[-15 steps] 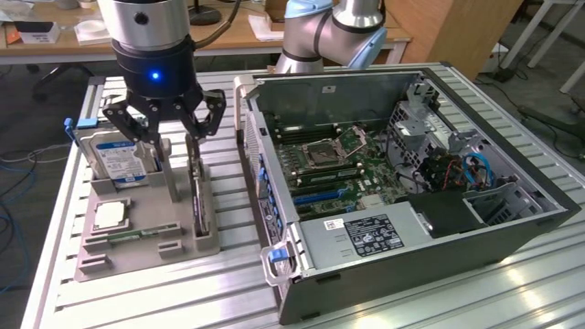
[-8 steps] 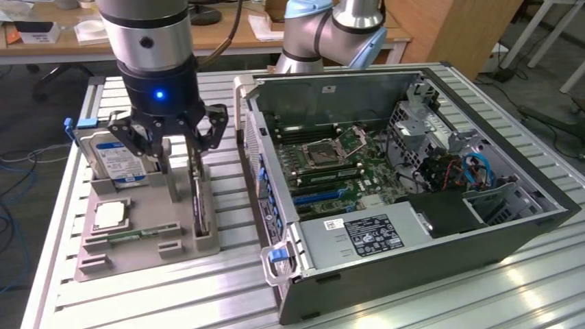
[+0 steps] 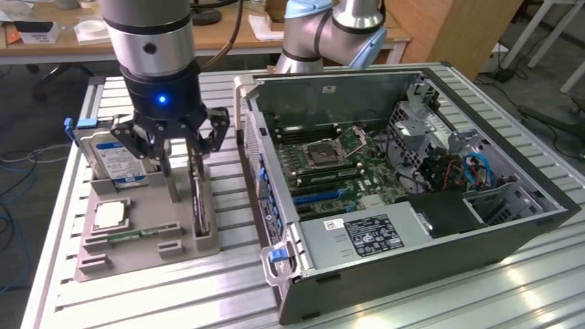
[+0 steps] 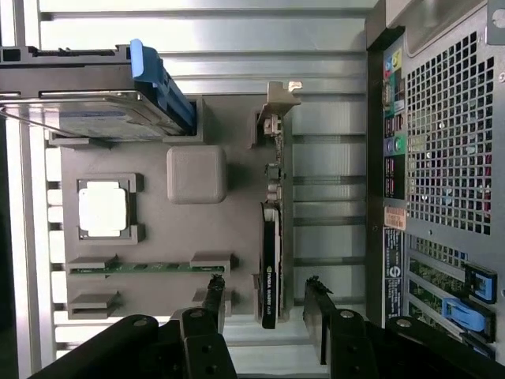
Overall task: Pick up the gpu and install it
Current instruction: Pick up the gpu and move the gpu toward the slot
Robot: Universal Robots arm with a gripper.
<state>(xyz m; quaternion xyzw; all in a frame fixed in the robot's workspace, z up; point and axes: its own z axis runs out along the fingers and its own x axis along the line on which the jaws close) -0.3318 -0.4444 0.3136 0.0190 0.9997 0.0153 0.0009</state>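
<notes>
— where do we find the gpu (image 3: 196,197)?
— it stands on its long edge in a slot of the grey moulded tray (image 3: 137,255), on the tray's side toward the exterior view's right, just beside the computer case (image 3: 412,267). it is a thin black card, and its silver bracket (image 4: 280,99) is at the end away from the fingers.
— and the gripper (image 3: 183,154)?
— right over the card. we see its black fingers (image 4: 215,298) spread apart, one on each side of the card's black part, with a gap on both sides. nothing is clamped.
— what else does the tray hold?
— toward the exterior view's left, a silver hard drive (image 3: 111,161) with a blue-white label stands upright. nearer to us a small square silver chip (image 3: 111,214) lies in a recess, beside a green memory stick (image 3: 137,235).
— and the case?
— it is a dark metal box with its side open, holding a green motherboard (image 3: 329,164) and a grey power supply (image 3: 366,234). it sits on the slatted aluminium table (image 3: 183,295).
</notes>
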